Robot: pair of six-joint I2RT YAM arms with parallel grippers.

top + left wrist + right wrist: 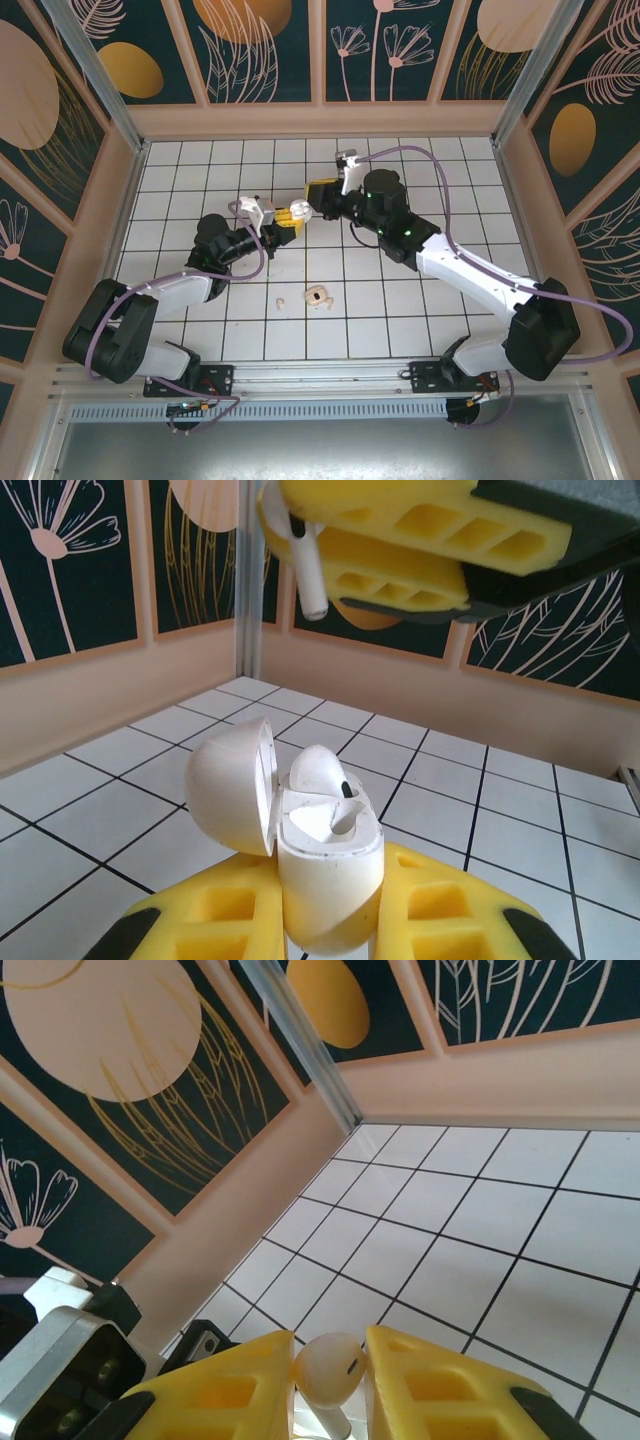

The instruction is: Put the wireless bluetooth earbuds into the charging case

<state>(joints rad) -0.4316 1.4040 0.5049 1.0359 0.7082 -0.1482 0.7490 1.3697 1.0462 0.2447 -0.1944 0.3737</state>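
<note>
The white charging case [330,880] stands upright between the yellow fingers of my left gripper [330,925], which is shut on it. Its lid [230,785] hangs open to the left. One white earbud [318,770] sits in the far slot, and the near slot is empty. A second earbud [305,570] hangs stem down above the case, pinched by my right gripper [332,1365], which is shut on its bulb [330,1370]. From above, the left gripper [287,222] and the case [299,210] meet the right gripper [318,196] over the tiled floor's middle.
Two small pale pinkish pieces [318,297] [281,300] lie on the white tiles in front of the arms. Beige walls with dark floral panels [320,50] ring the floor. A metal corner post [300,1040] rises at the back left.
</note>
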